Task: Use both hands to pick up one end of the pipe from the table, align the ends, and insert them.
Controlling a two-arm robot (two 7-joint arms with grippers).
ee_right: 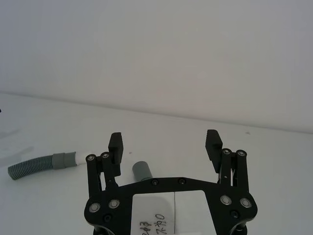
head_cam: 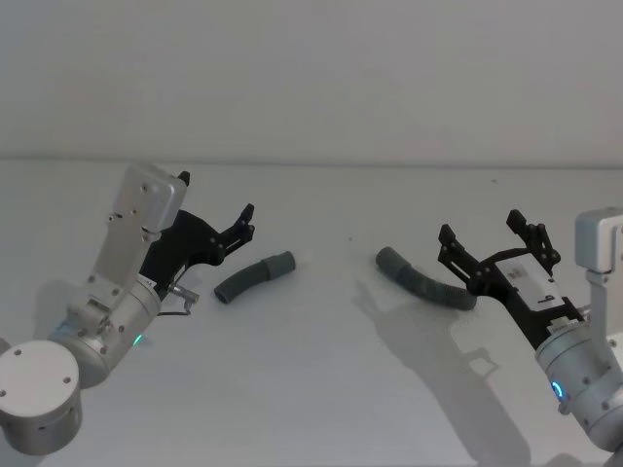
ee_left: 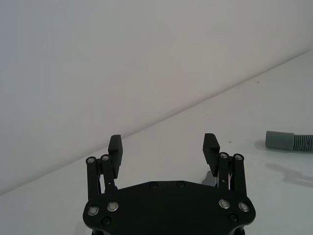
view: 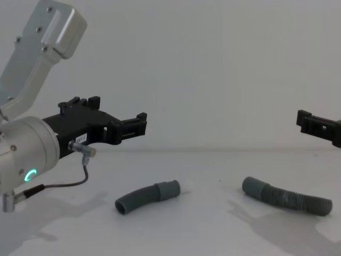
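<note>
Two dark grey ribbed pipe pieces lie apart on the white table (head_cam: 311,389). The shorter curved piece (head_cam: 255,277) (view: 146,197) rests left of centre, its smooth cuff pointing right. The longer piece (head_cam: 423,277) (view: 287,197) lies right of centre. My left gripper (head_cam: 243,224) (ee_left: 163,149) (view: 120,114) hovers open just left of the short piece, above the table. My right gripper (head_cam: 490,235) (ee_right: 165,144) stands open over the long piece's right part, holding nothing. In the right wrist view, the long piece's cuff (ee_right: 142,170) sits under the jaws, and the short piece (ee_right: 41,164) shows a white tip (ee_right: 73,157).
A plain pale wall rises behind the table's far edge (head_cam: 311,161). A thin cable (view: 69,184) loops under the left wrist. Open white surface lies between and in front of the two pieces.
</note>
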